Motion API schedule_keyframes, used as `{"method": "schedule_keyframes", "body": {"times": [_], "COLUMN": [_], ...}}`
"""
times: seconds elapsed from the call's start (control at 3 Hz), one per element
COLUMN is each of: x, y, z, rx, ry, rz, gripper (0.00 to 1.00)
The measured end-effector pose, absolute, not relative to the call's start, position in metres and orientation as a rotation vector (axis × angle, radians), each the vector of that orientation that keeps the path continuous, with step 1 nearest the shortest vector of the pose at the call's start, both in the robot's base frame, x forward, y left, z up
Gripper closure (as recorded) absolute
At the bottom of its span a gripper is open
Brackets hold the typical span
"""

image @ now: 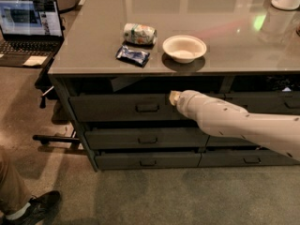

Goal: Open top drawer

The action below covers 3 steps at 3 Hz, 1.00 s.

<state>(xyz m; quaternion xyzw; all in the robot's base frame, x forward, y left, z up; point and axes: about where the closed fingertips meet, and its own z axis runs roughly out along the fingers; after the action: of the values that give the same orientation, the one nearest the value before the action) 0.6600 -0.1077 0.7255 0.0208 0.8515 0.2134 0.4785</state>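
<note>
The top drawer (112,108) is a wide dark grey front just under the counter's edge, with a small loop pull (147,108) at its centre. A dark gap shows above it. My white arm reaches in from the right, across the drawer fronts. My gripper (174,97) is at its tip, against the upper part of the top drawer front, a little to the right of the pull and slightly above it. The arm hides the right part of that front.
Two lower grey drawers (145,138) sit below. On the counter (93,41) lie a can (139,33), a blue packet (133,55) and a white bowl (184,48). A laptop (29,27) stands at left, a person's shoe (40,205) at bottom left.
</note>
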Motion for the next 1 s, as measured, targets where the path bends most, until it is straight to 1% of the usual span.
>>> {"method": "schedule_keyframes", "body": {"times": [0.67,1.0], "x": [0.718,0.735], "y": [-0.098,-0.091], "z": [0.729,0.721], "rx": [0.167,0.161], "ry": [1.931,1.942], "rz": [0.555,0.577], "gripper": [1.0,1.0]}}
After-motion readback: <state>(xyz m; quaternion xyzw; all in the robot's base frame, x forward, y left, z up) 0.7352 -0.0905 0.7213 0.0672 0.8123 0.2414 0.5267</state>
